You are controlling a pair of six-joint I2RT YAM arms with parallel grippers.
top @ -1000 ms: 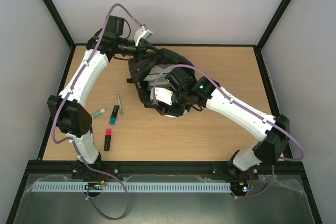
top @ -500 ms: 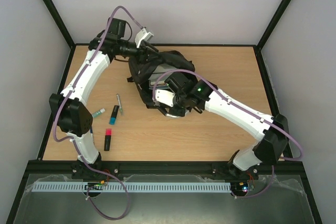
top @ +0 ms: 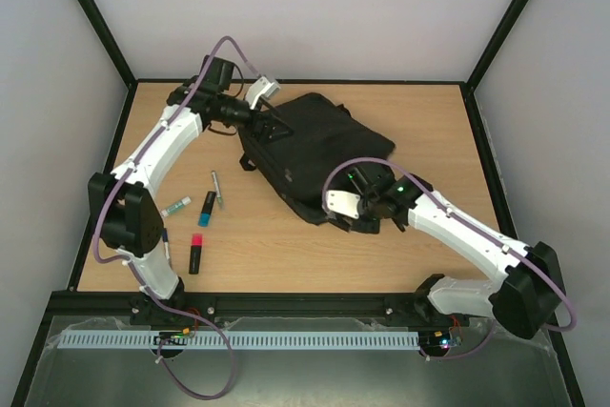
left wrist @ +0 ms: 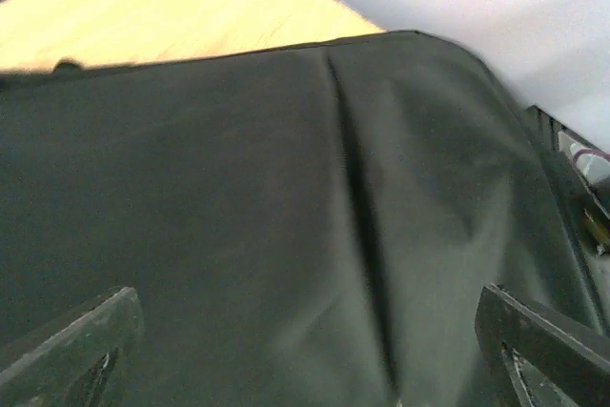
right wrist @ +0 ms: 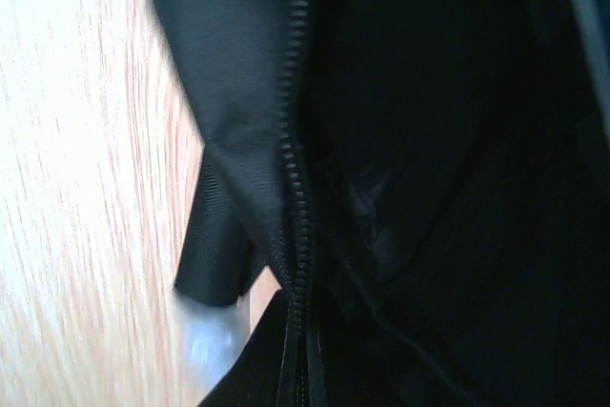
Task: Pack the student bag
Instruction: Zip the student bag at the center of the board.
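My right gripper [top: 355,209] had snapped together at the near zip edge of the large black fabric backpack [top: 315,145], perhaps pinching cloth. The backpack now lay flattened across the middle of the wooden table [top: 429,111]. Beyond it, my left gripper [top: 270,121] had sprung apart, letting go, so the pens still waited.

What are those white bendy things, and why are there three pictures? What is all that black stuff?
Those are two robot arms bolted to a wooden table. Each one ends in a gripper, which is a two-finger pincher. The big picture comes from a camera overhead. The other two come from small cameras on the arms' wrists, so everything in them looks very close up. The black thing is a student bag, lying flat. The left gripper is open over the bag's far corner and holds nothing. The right gripper is shut at the near edge, by the zip, and seems to be pinching the fabric. Beside the bag lie a red highlighter, a blue highlighter, a grey pen and a teal-capped marker.
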